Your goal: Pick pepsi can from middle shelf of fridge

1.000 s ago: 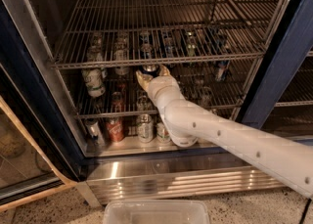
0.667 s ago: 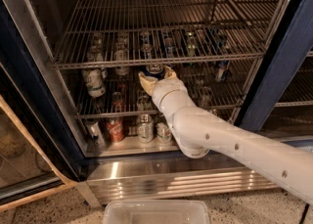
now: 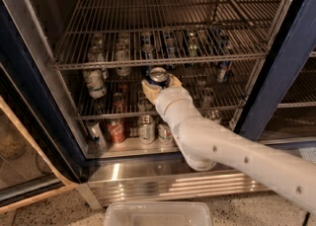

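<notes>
The hand [image 3: 160, 85] is drawing back toward the front of the fridge [image 3: 291, 57] and is grasping the pepsi can [image 3: 159, 75], whose silver top is showing just above the fingers [image 3: 148, 90]. The can is sitting over the middle shelf [image 3: 98, 117], which is running just below the hand. The upper rack [image 3: 197, 58] is hanging close above the hand, so lifting before pulling clear is likely risking a knock on its front rail. The grip is looking low on the can, so tipping during withdrawal is possible. A white-and-green can [image 3: 95, 82] is standing to the hand's left, and a red can [image 3: 117, 131] below-left; a sideways swing is risking toppling them.
</notes>
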Controlling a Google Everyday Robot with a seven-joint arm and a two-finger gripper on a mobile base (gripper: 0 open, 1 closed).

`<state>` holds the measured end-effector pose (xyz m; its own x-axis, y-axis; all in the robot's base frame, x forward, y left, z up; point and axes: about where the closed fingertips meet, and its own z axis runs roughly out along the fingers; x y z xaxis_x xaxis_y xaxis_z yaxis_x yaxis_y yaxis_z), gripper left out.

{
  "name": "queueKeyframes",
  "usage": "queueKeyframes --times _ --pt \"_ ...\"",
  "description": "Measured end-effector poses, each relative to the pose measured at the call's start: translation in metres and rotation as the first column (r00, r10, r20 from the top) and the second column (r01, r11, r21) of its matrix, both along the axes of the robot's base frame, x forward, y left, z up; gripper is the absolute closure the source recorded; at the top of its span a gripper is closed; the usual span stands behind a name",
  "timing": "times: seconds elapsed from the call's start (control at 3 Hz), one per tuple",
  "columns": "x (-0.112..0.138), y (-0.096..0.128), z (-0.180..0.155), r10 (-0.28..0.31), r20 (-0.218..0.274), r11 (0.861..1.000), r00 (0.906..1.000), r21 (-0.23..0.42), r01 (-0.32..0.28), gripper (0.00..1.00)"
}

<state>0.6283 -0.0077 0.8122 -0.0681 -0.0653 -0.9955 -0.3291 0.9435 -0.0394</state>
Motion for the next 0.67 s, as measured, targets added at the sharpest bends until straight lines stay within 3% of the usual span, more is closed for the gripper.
queueKeyframes --times 0.33,0.67 --pt "-0.04 -0.002 -0.01 0.008 -0.054 1.0 0.9985 0.018 -0.007 1.0" --pt "-0.093 0.002 -0.006 0.053 -0.06 0.999 0.9968 -0.002 -0.053 1.0"
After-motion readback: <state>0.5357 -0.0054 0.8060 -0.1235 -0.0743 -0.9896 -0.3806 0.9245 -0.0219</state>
